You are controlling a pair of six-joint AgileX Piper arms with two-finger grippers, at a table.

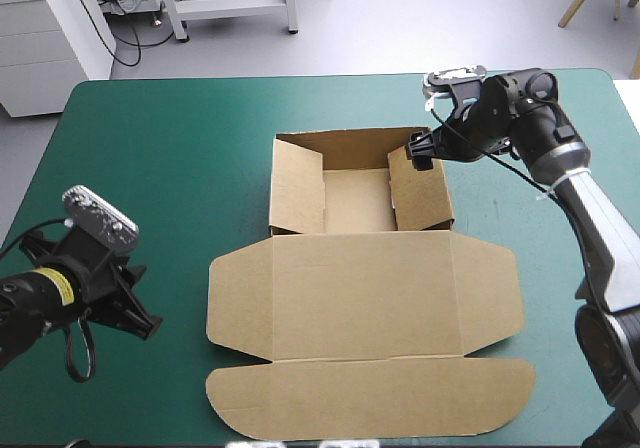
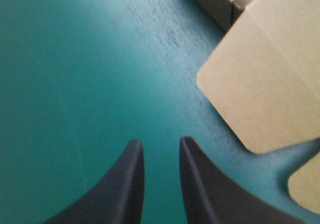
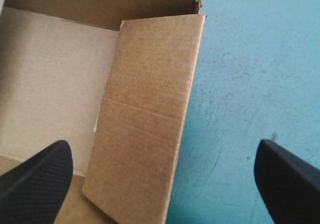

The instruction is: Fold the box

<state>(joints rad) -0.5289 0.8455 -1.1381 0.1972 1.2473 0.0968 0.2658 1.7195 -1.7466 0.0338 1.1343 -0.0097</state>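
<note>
The brown box (image 1: 360, 268) lies in the middle of the table. Its tray part (image 1: 355, 200) is on the far side with walls raised, and the lid (image 1: 365, 308) lies flat toward the front with its rounded flaps spread. My right gripper (image 1: 422, 150) is open wide at the tray's far right corner. In the right wrist view the gripper (image 3: 162, 154) straddles the right wall (image 3: 145, 124), one finger over the tray floor and the other over the cover. My left gripper (image 1: 135, 313) is low at the table's front left, well away from the box. Its fingers (image 2: 160, 146) stand a narrow gap apart with nothing between them, and the lid's side flap (image 2: 270, 84) lies ahead.
The teal-green cover (image 1: 150, 168) surrounds the box on all sides. The lid's front flap (image 1: 370, 403) reaches close to the table's front edge. The right arm (image 1: 590, 218) runs along the table's right side.
</note>
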